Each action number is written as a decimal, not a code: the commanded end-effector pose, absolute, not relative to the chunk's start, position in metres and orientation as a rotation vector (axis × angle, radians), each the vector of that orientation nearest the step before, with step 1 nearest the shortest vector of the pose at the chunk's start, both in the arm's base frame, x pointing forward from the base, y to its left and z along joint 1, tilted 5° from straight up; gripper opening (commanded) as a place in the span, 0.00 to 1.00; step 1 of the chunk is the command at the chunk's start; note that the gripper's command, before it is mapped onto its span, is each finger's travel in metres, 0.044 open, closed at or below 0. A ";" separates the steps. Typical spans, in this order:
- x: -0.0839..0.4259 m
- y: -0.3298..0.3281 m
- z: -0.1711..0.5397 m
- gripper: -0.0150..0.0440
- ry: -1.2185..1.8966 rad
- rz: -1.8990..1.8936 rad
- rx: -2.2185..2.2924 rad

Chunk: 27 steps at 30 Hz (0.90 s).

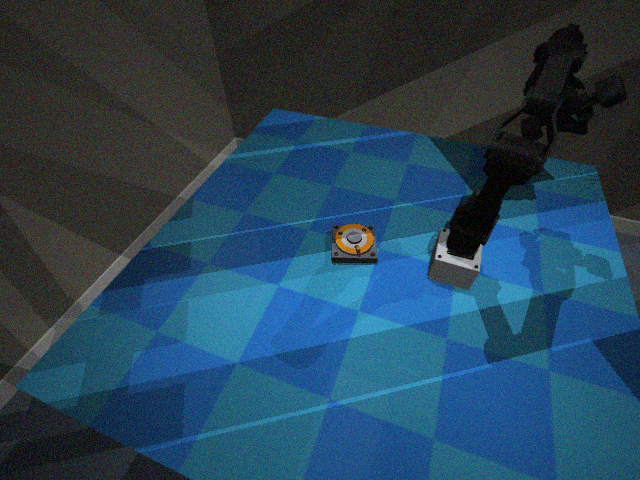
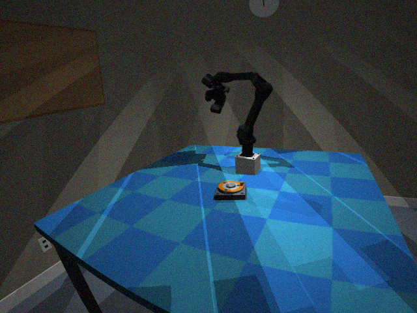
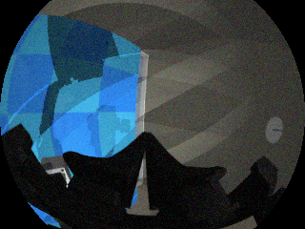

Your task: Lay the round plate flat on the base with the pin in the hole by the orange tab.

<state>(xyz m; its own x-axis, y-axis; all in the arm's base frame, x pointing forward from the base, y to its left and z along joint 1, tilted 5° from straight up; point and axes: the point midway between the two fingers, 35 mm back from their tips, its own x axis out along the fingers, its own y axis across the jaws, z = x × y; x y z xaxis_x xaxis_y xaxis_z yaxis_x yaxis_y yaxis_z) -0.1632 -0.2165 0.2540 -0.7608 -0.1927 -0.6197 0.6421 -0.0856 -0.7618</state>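
The tool (image 2: 215, 107) hangs high in the air at the end of the bent arm (image 2: 255, 101), its fingers clenched together on nothing at all (in the wrist view the dark finger shapes meet in the middle with only wall and a slice of table (image 3: 76, 102) behind them). It is nowhere near its work.

From the tool, the round plate (image 2: 230, 186) lies well below and off to one side, nearer the exterior camera than the arm's grey pedestal (image 2: 247, 163). It sits on the dark square base (image 2: 230, 194), ringed around the pale post (image 1: 354, 237). That drop-and-reach is what the next move turns on, I'd judge: the tool must come down a long way and swing over the base before it can nudge anything. There is only the one arm to do it.

The plate being round, its only useful direction is the orange tab (image 1: 357, 250), which the top view shows on the edge of the ring facing that camera. The pin and the hole beside the tab are too small for me to make out in any view, so how far the plate must be turned I cannot tell.

The top view gives the plate's face and the tab. The exterior view gives the height of the tool above the table, which the top view flattens away. The wrist view does not show the plate at all.
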 end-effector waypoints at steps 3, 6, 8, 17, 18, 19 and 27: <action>-0.094 -0.260 0.223 0.25 1.537 -1.619 0.373; -0.060 -0.274 0.211 0.25 1.500 -1.516 0.337; -0.039 -0.279 0.203 0.25 1.487 -1.447 0.314; 0.086 -0.275 0.160 0.25 1.425 -1.064 0.217; 0.102 -0.270 0.155 0.25 1.417 -1.016 0.210; 0.118 -0.264 0.149 0.25 1.411 -0.967 0.205; 0.207 -0.201 0.114 0.25 1.396 -0.662 0.177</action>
<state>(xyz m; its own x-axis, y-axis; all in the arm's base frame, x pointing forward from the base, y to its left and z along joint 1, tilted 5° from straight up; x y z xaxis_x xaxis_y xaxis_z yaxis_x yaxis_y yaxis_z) 0.1764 -0.2295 0.1281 -0.0257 -0.3814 -0.9241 0.5863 0.7429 -0.3230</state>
